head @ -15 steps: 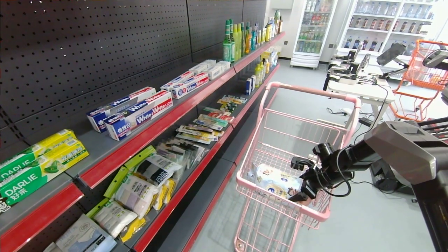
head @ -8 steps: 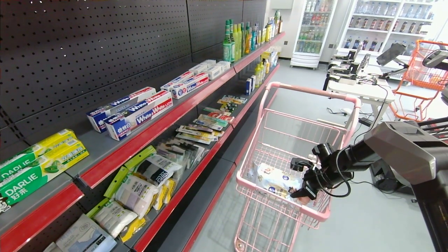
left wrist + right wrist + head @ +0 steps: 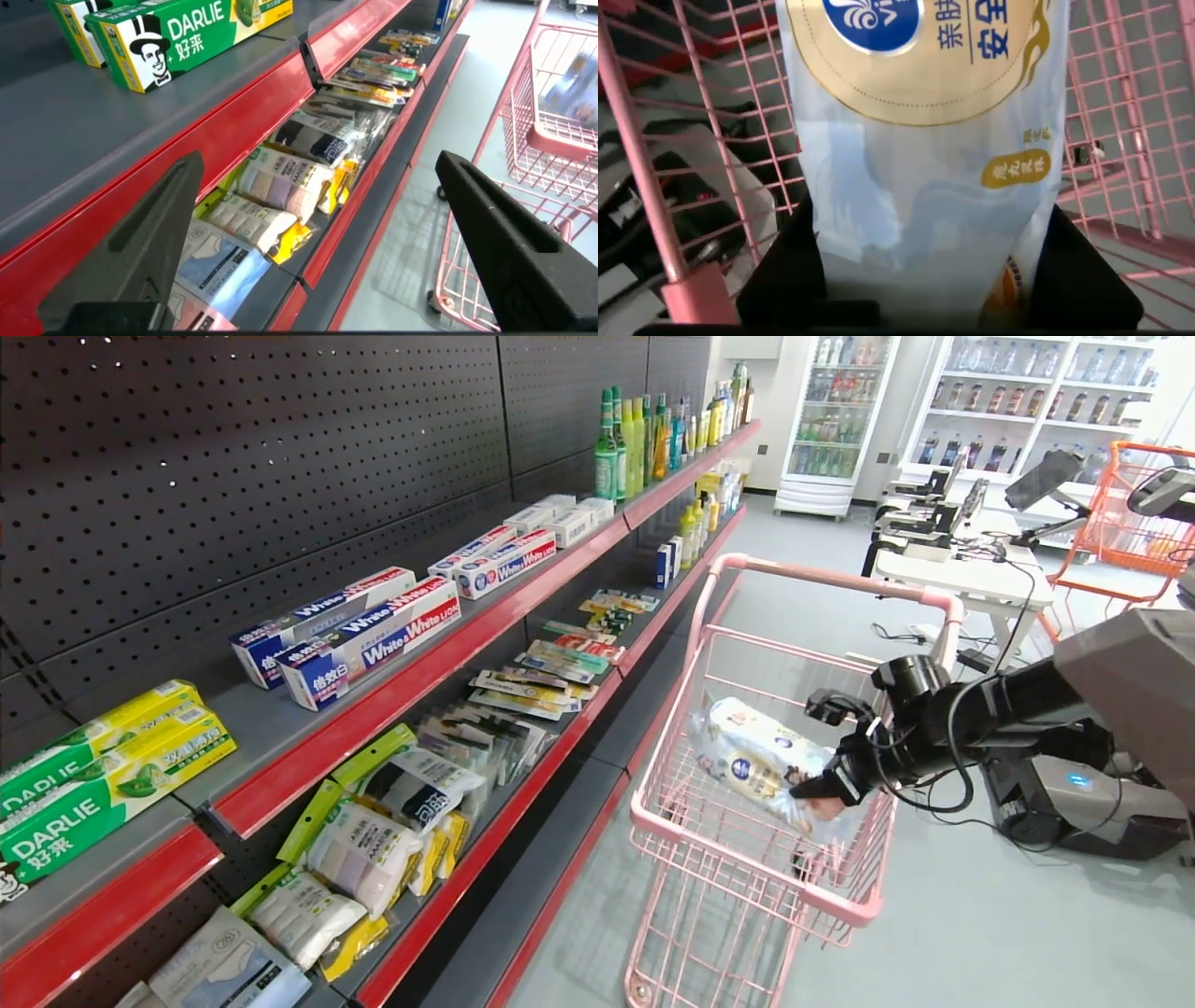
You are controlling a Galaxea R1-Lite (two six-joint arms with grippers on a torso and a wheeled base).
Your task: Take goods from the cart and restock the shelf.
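Right tool [image 3: 810,795] tight on white pack [image 3: 752,751] within pink cart [image 3: 747,859]; left tool [image 3: 327,215] agape near shelf [image 3: 280,714].

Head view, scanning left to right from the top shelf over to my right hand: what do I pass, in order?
green boxes → blue-and-white boxes → pink cart, near-left corner → bag → right hand, gripping the bag.

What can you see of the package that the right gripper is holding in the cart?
The package is a soft, glossy plastic pack, pale blue and white, with a gold-edged oval panel and a round blue emblem. It looks full and slightly crinkled. The right gripper clamps its near end, one black finger on each side. The package is tilted, its free end angled up and away from the gripper, within the pink cart, apparently off the basket floor.
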